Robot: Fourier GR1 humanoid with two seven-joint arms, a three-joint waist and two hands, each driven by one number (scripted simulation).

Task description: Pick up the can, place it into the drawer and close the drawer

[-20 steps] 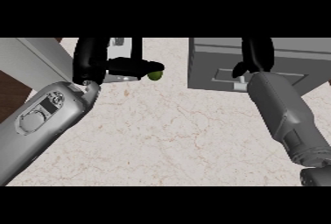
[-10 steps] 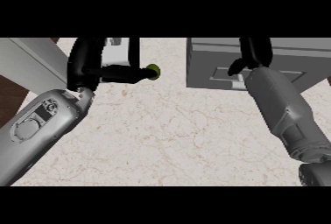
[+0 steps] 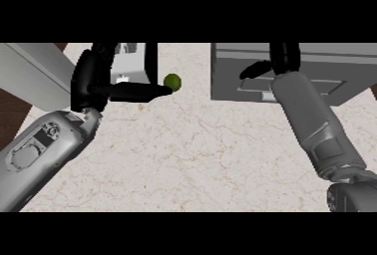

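Here the left robot hand [image 3: 110,82] sits near the far left corner of the tabletop [image 3: 191,154], its grey forearm coming in from the near left. Its black fingers reach up toward the far edge, and its thumb [image 3: 140,91] sticks out sideways to the right. The fingers and thumb are in front of a light grey boxy thing, which stands close to the far edge; only parts of it show between the black fingers. Just past the thumb's tip, touching it or nearly so, a small green round thing [image 3: 172,81] rests on the marbled surface; I cannot tell what it is.

The right robot hand [image 3: 274,62] is at the far right, over a grey drawer unit [image 3: 335,67] that stands along the far edge toward the right corner. Its grey forearm runs up from the near right corner and crosses the front of the unit. The hand's fingers point toward the far edge and run up out of view, with the thumb [image 3: 254,69] jutting left over the unit's front; whether the fingers are spread or closed I cannot tell. The lighter front panel of the drawer [image 3: 250,89] shows just left of the wrist, at the unit's near side.

A pale grey slab [image 3: 33,74] lies slanted at the far left corner, beside the left hand, with dark brown floor [image 3: 13,112] showing beyond the tabletop's left edge.
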